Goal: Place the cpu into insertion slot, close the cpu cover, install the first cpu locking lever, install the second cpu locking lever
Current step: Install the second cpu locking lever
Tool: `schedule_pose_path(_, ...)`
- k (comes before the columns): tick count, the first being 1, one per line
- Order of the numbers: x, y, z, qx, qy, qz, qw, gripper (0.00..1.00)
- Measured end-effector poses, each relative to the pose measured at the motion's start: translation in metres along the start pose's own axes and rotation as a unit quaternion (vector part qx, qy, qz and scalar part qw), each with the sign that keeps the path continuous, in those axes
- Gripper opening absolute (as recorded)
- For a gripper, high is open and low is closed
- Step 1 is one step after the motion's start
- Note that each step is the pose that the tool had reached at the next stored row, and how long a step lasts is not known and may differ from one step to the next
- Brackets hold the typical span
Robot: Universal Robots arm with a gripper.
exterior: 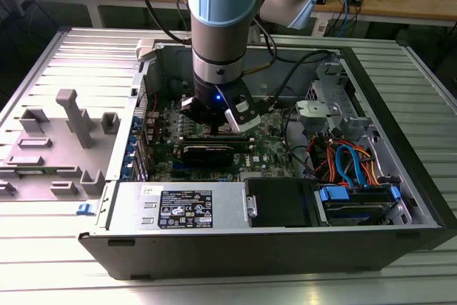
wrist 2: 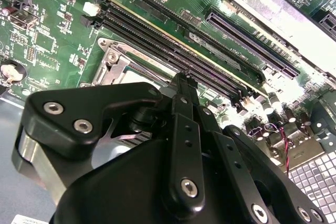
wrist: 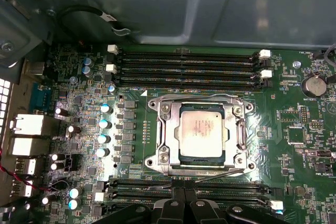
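The cpu [wrist: 202, 129], a square chip with a dull silver top, lies flat in the insertion slot [wrist: 181, 157] on the green motherboard. The cpu cover [wrist: 164, 129], a silvery frame with a square window, lies down around the chip. A thin metal locking lever [wrist: 210, 176] runs slantwise along the socket edge nearest my gripper. My gripper [wrist: 186, 204] hangs just off that edge with its black fingers together and nothing between them. In the second wrist view the gripper [wrist 2: 184, 77] covers most of the socket, and a corner of the cover frame [wrist 2: 113, 61] shows. The exterior view has the gripper [exterior: 214, 125] low inside the case.
Long black memory slots [wrist: 189, 66] flank the socket on two sides. A long black card [exterior: 207, 151] sits in front of the gripper. An open computer case [exterior: 400, 141] surrounds the board, with cables and drive bays [exterior: 353, 169] at the exterior view's right and a grey fixture plate [exterior: 64, 133] at its left.
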State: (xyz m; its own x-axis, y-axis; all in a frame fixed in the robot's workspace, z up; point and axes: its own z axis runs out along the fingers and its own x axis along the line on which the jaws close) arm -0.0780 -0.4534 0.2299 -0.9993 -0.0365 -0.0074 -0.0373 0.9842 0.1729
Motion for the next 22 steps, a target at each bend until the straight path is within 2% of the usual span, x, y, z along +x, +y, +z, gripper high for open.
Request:
schedule_pose_path(5, 0.0001, 0.0, 0.0, -0.0018, -0.0001, 0.0, 1.0, 0.11)
schedule_pose_path(13, 0.0044, -0.0009, 0.0061, -0.0187, 0.0, 0.0, 0.9998, 0.11)
schedule_pose_path(15, 0.0045, -0.0019, 0.0082, -0.0249, 0.0, 0.0, 0.9997, 0.11)
schedule_pose_path(16, 0.0049, -0.0022, 0.0088, -0.0261, 0.0004, 0.0, 0.9997, 0.11)
schedule_pose_path(22, 0.0061, -0.0063, 0.0085, -0.0262, 0.0009, 0.0, 0.9997, 0.11)
